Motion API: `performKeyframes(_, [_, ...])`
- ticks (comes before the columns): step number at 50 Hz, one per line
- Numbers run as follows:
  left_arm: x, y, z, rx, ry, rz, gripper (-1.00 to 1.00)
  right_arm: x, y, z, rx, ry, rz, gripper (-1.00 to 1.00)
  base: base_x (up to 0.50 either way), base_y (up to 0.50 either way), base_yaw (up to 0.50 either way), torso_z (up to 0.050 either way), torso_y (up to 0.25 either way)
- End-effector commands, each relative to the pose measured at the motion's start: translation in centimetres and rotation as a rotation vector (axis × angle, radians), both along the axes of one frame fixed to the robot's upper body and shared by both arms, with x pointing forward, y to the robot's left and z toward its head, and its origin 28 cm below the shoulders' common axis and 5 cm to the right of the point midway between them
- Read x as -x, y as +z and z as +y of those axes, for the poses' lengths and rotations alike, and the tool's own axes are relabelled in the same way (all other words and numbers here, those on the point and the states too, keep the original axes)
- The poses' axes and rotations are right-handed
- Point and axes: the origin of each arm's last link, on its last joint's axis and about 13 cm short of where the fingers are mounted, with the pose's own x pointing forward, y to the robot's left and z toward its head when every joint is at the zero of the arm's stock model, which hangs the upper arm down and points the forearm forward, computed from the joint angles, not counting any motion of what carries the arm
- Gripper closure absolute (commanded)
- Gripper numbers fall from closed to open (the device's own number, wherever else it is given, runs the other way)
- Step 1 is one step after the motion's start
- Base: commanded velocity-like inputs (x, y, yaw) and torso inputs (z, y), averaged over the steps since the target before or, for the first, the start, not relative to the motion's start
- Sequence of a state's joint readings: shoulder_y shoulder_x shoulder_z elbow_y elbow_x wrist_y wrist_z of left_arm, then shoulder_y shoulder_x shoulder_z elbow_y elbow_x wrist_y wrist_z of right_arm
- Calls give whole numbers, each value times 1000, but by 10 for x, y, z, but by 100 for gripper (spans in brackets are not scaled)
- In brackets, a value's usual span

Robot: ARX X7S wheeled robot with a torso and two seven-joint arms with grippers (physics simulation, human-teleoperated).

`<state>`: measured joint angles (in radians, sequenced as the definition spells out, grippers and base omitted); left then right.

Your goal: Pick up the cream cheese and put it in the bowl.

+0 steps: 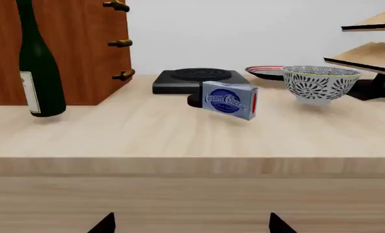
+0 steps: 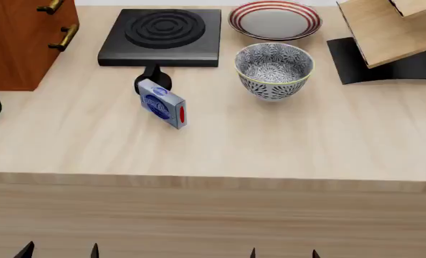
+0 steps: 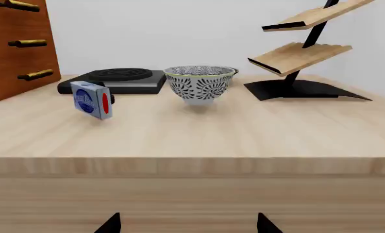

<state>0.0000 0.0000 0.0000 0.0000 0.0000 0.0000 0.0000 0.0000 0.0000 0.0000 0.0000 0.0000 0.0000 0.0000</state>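
Neither arm has reached the worktop (image 2: 284, 145) yet, so the step in hand is the approach to the cream cheese (image 2: 163, 104). The box stands on a long edge, tilted, towards the left half of the worktop, touching or just in front of the black knob of the hob (image 2: 163, 36) and well back from the front edge. The bowl (image 2: 274, 69) stands apart to its right, just before the red-ringed plate (image 2: 274, 20) at the back edge.

To do this well, I judge the left arm the nearer one: come down from above, jaws across the box's thin faces, clear of the hob's front edge, and close gently so the standing box does not topple.

The left gripper (image 1: 190, 224) and right gripper (image 3: 188, 223) show only dark fingertips below the front edge; both stand spread wide, holding and touching nothing.
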Motion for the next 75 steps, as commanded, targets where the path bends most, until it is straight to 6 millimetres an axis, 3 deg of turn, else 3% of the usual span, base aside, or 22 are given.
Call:
performKeyframes(1, [0, 0, 0, 0, 0, 0, -100, 0, 0, 0, 9, 0, 0, -100, 0, 0, 0, 0, 0])
performKeyframes(7, [5, -3, -2, -38, 4, -12, -100, 2, 2, 1, -5, 3, -4, -100, 0, 0, 0, 20, 26])
performKeyframes(12, [9, -6, -4, -34, 14, -14, -100, -1, -7, 4, 18, 2, 9, -100, 0, 0, 0, 41, 61])
performKeyframes(26, [14, 0, -9, -48, -9, -31, -100, 7, 1, 1, 6, -5, -12, -100, 0, 0, 0, 48, 60])
performKeyframes(45, [9, 7, -9, -71, 29, -61, -100, 7, 7, -1, -10, 13, -17, -100, 0, 0, 0, 50, 47])
performKeyframes(75, [9, 7, -9, -62, 29, -55, -100, 6, 3, -2, -15, 2, 1, -100, 43, -31, 0, 1, 0])
